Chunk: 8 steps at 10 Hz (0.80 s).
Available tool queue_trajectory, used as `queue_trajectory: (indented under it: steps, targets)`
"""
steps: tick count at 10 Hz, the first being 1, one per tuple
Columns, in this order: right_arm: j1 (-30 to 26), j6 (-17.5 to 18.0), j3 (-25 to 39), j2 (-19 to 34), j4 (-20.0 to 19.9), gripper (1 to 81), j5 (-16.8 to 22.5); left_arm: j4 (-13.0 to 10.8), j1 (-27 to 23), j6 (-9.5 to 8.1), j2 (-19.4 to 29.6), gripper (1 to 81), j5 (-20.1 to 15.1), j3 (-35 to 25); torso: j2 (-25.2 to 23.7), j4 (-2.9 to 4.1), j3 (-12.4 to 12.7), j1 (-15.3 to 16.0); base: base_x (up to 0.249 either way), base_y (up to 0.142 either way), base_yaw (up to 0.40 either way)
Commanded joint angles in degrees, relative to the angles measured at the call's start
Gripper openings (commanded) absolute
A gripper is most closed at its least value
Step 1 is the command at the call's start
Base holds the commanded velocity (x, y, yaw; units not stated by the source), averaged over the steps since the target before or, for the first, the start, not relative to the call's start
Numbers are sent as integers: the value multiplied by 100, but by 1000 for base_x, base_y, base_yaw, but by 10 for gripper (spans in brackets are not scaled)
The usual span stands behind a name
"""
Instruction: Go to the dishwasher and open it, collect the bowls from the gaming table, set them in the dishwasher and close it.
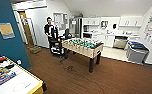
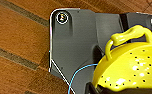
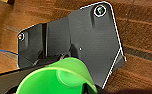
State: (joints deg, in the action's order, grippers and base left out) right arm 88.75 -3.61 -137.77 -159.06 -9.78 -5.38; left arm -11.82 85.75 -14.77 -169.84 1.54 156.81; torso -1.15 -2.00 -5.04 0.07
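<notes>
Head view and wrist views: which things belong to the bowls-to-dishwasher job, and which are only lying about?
Job:
- yellow bowl with holes and a handle
- green bowl
- dishwasher, door looks open
- gaming table

Lying about:
- table-football table
- grey bin
- person
- board-game boxes

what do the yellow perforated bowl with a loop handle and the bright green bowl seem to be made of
Yellow perforated bowl: likely glossy moulded plastic; bright highlights, rounded one-piece handle. Bright green bowl: probably smooth plastic too; uniform saturated colour, soft sheen, thin curved rim.
</notes>
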Motion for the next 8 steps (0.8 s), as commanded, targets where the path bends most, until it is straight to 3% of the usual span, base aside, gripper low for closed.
queue_trajectory:
  steps: [1,5,8]
  targets:
    - [-221,-26,14,12,81,10,335,22,-247,10,29,10,-303,26,0,0,0,0,0,0,-388]
    - [-221,-26,-4,21,81,10,344,22,-247,10,46,10,-303,26,2,0,0,0,0,0,-388]
    - [-221,-26,-4,21,81,10,344,22,-247,10,55,10,-303,26,2,0,0,0,0,0,-272]
